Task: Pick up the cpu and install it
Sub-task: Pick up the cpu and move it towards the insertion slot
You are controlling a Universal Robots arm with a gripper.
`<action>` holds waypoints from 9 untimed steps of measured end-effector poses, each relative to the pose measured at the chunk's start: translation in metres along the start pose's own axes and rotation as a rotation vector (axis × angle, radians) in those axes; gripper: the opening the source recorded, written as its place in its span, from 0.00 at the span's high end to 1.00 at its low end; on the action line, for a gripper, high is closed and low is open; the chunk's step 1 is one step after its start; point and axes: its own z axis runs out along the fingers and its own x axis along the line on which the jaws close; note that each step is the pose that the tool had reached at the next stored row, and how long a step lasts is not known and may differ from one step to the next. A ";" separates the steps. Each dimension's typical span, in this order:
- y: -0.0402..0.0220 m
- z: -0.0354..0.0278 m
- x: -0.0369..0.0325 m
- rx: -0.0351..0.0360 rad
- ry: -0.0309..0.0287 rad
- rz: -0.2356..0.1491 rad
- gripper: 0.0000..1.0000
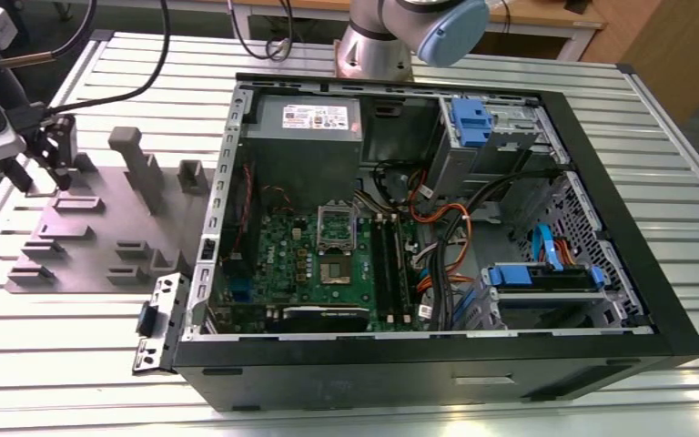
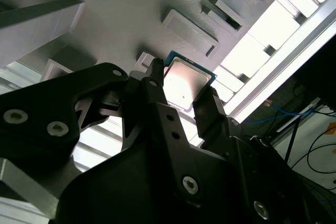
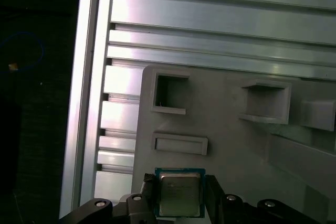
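2 fingers (image 2: 209, 109) of the hand (image 2: 182, 85) pinch the cpu (image 2: 187, 79), partly hidden behind them.

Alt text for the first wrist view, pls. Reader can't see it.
The gripper is closed on two opposite edges of the cpu, a small silvery square chip, at the edge of a grey fixture plate with rectangular pockets. The plate lies on a slatted aluminium table.
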 end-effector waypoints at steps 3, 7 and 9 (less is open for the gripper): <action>0.0000 -0.0005 0.0000 0.0000 0.0001 0.000 0.53; 0.0000 -0.0013 0.0000 0.0000 0.0000 0.000 0.53; 0.0000 -0.0015 0.0000 0.0000 -0.0001 0.000 0.53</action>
